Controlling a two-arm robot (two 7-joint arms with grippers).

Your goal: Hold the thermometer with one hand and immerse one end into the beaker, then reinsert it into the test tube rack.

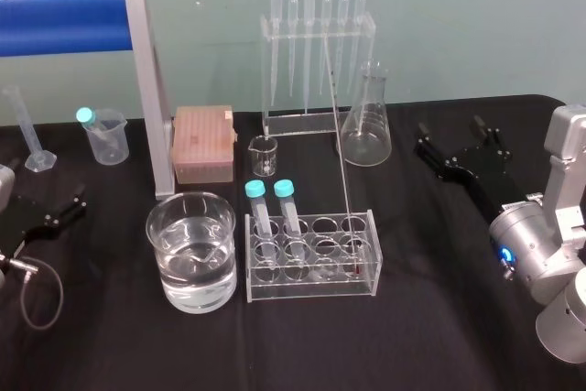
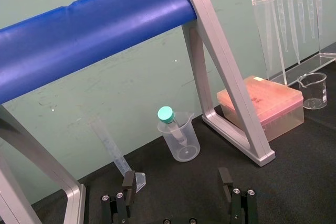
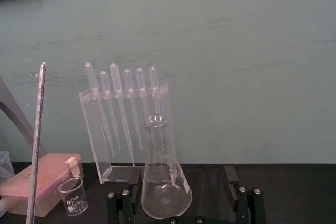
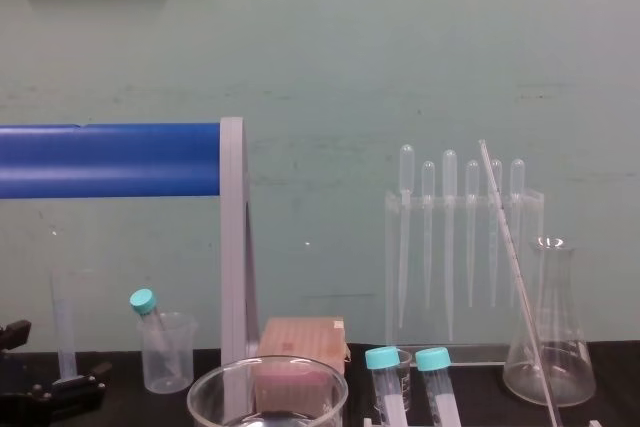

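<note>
The thermometer (image 1: 337,135) is a long thin glass rod leaning in the right end of the clear test tube rack (image 1: 371,258), and it rises above the pipettes in the chest view (image 4: 510,257). The beaker (image 1: 165,276), wide and partly filled with water, stands just left of the rack. My right gripper (image 1: 450,132) hovers open to the right of the rack, with nothing between its fingers (image 3: 229,176); its wrist view has the thermometer (image 3: 37,140) off to one side. My left gripper (image 1: 69,206) rests open at the table's left edge, far from the beaker.
Behind the rack stand a pipette holder (image 1: 316,61), a conical flask (image 1: 366,130), a small glass beaker (image 1: 264,155) and a pink tip box (image 1: 203,142). A grey frame post (image 1: 151,89) with a blue bar rises back left, near a plastic beaker (image 1: 106,137) and a measuring cylinder (image 1: 32,130).
</note>
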